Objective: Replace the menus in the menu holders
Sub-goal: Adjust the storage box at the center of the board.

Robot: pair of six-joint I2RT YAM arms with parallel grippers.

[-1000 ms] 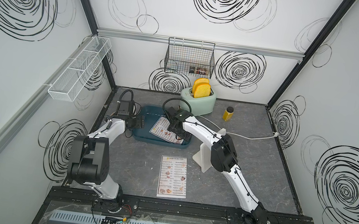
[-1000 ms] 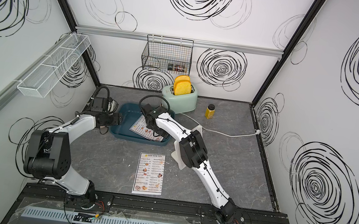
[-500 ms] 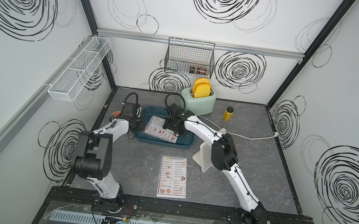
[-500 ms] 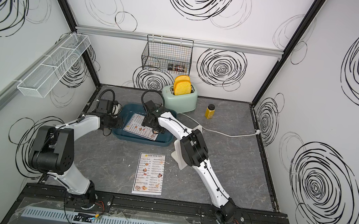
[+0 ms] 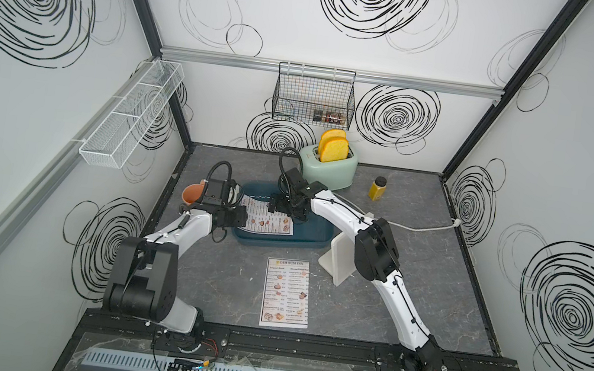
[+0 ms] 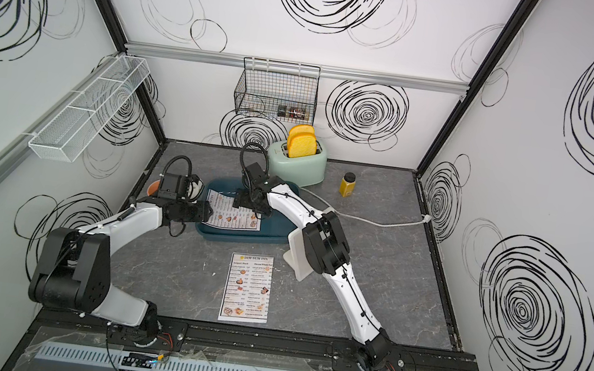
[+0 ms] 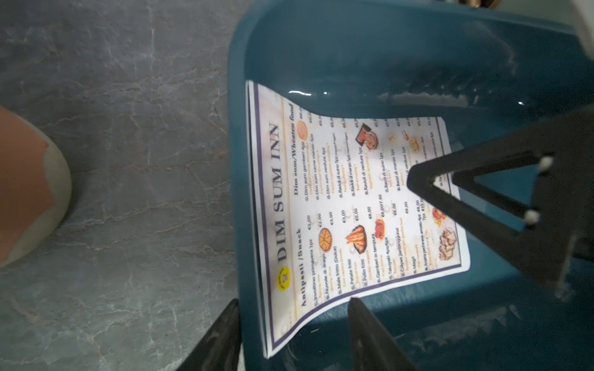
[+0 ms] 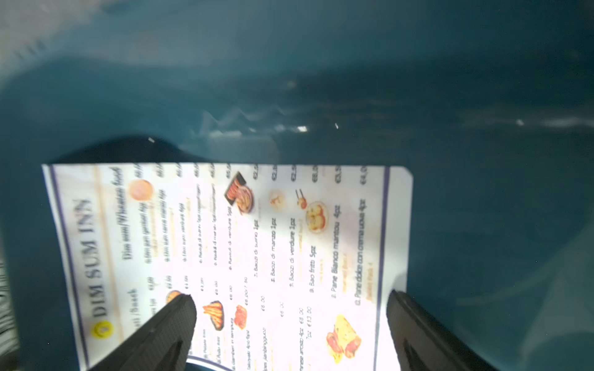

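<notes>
Left gripper (image 7: pixel 294 302) half open, astride bin (image 7: pixel 385 48) wall and menu (image 7: pixel 353 208) edge; right gripper (image 8: pixel 291 295) wide open over same menu, empty.

A menu (image 6: pixel 234 217) lies in the teal bin (image 6: pixel 275 231), a second menu (image 6: pixel 247 288) outside.

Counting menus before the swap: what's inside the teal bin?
One DIM SUM INN menu, header end bent up against the teal bin wall. Anything beneath the sheet is covered.
</notes>
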